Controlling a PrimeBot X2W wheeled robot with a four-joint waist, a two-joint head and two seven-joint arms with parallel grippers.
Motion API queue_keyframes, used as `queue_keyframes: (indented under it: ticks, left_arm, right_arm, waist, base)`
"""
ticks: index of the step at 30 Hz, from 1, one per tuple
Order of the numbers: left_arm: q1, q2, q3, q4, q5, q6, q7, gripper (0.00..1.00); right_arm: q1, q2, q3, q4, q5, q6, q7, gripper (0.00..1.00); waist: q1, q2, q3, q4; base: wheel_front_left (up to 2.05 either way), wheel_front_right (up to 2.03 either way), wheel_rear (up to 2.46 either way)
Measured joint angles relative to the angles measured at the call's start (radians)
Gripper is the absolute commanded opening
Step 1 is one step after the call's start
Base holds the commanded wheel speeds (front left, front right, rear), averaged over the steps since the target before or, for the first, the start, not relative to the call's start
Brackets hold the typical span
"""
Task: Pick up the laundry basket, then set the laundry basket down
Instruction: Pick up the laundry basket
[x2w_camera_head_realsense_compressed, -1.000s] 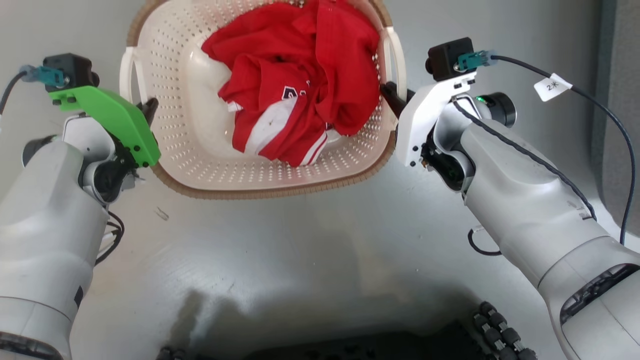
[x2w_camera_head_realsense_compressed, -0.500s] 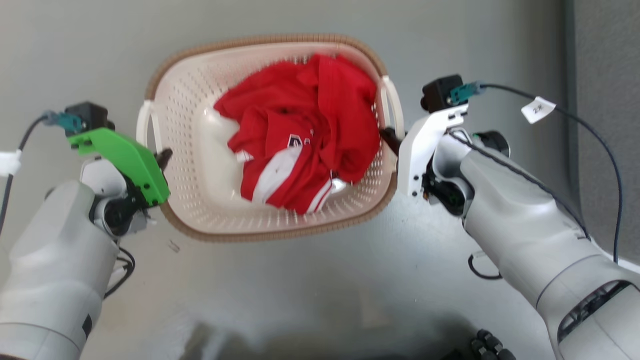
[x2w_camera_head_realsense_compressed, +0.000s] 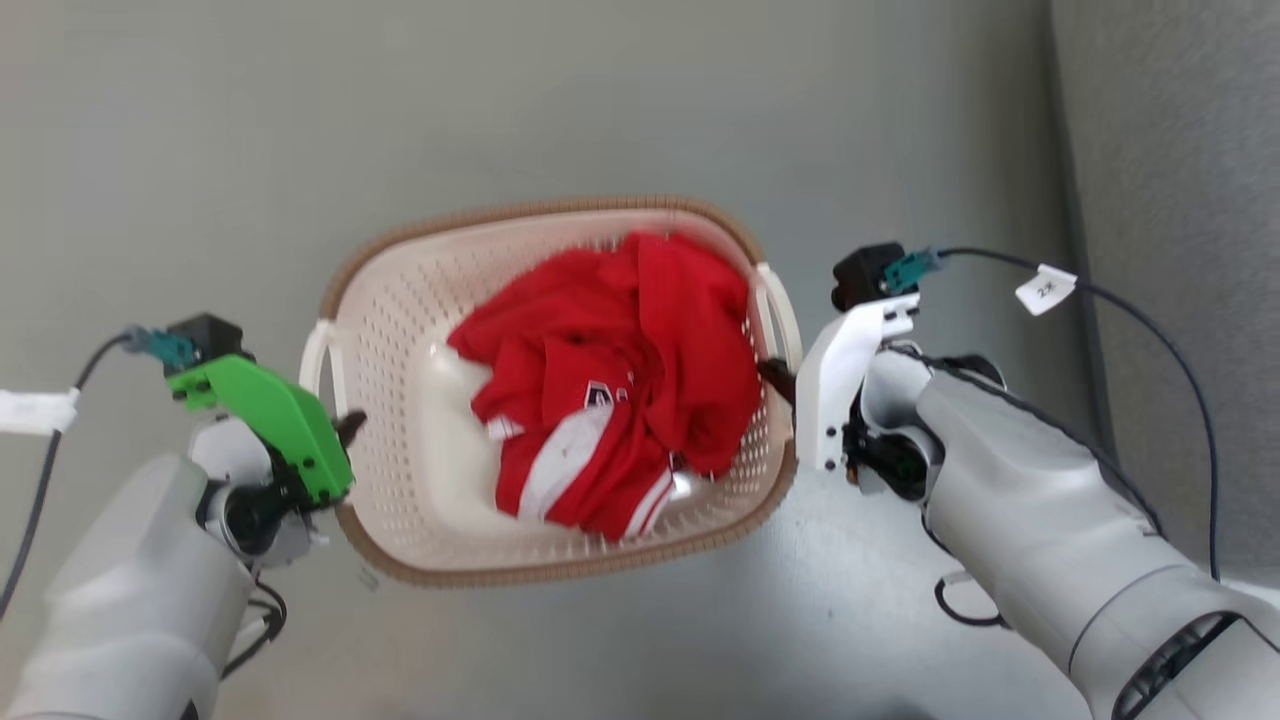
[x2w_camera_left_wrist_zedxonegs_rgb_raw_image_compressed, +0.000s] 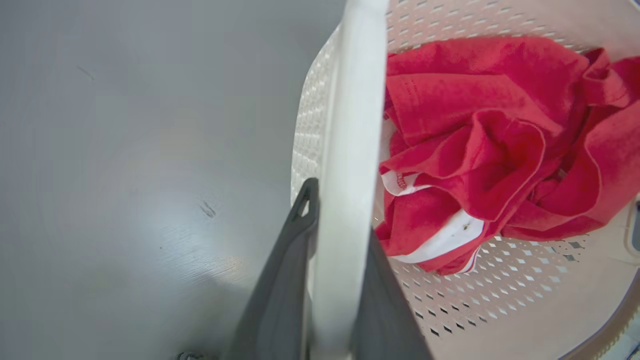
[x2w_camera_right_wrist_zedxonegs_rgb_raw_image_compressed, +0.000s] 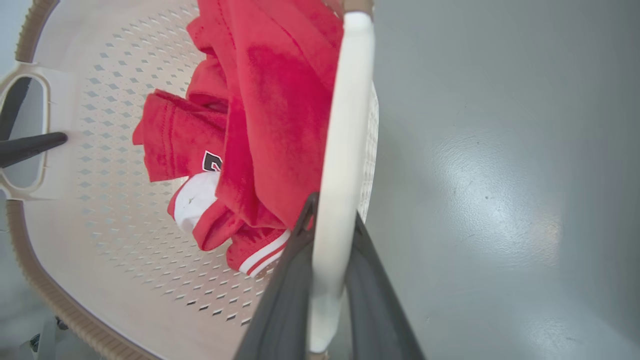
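a cream laundry basket (x2w_camera_head_realsense_compressed: 400, 470) with a brown rim is seen from above in the middle of the head view, over a grey floor (x2w_camera_head_realsense_compressed: 200, 150), with a crumpled red and white garment (x2w_camera_head_realsense_compressed: 640, 380) lying inside it. the left gripper (x2w_camera_head_realsense_compressed: 350, 430) is set at the basket's left handle (x2w_camera_head_realsense_compressed: 322, 365), left of centre in the frame, and the right gripper (x2w_camera_head_realsense_compressed: 772, 375) at the right handle (x2w_camera_head_realsense_compressed: 782, 310), right of centre. in each wrist view a white handle bar is seen running up between two dark fingers (x2w_camera_left_wrist_zedxonegs_rgb_raw_image_compressed: 280, 300). on both sides the jaws are drawn in tight against the bar, with nothing but the bar between them. compared with the pictures of a second ago, the whole head view has shifted: the basket and both grippers are now shown lower in the frame and smaller, and far more floor is shown above the basket. this is read as a movement of the camera, not of the basket alone. the hold itself is unchanged: each gripper is found at the same spot on its handle as before, and the garment has kept its place. the pick-up is judged to be under way with the hold secure on both sides. whether the basket's bottom has left the floor cannot be told from these views. the set-down is not yet done.
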Motion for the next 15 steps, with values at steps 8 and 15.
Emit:
queue_keyframes:
  ticks: [8,15]
  left_arm:
    - [0.035,-0.002,-0.006,0.016,-0.026,0.000,0.029,0.00]
    - [0.059,-0.002,-0.010,0.022,-0.058,0.000,0.060,0.00]
  right_arm:
    - [0.023,0.006,0.013,0.016,0.032,0.003,0.030,0.00]
    - [0.034,0.009,0.020,0.027,0.055,0.004,0.057,0.00]
  waist:
    - [0.0000,0.0000,-0.093,-0.008]
    - [0.0000,0.0000,-0.175,-0.015]
  base:
    - [0.00,0.00,0.00]
    - [0.00,0.00,0.00]
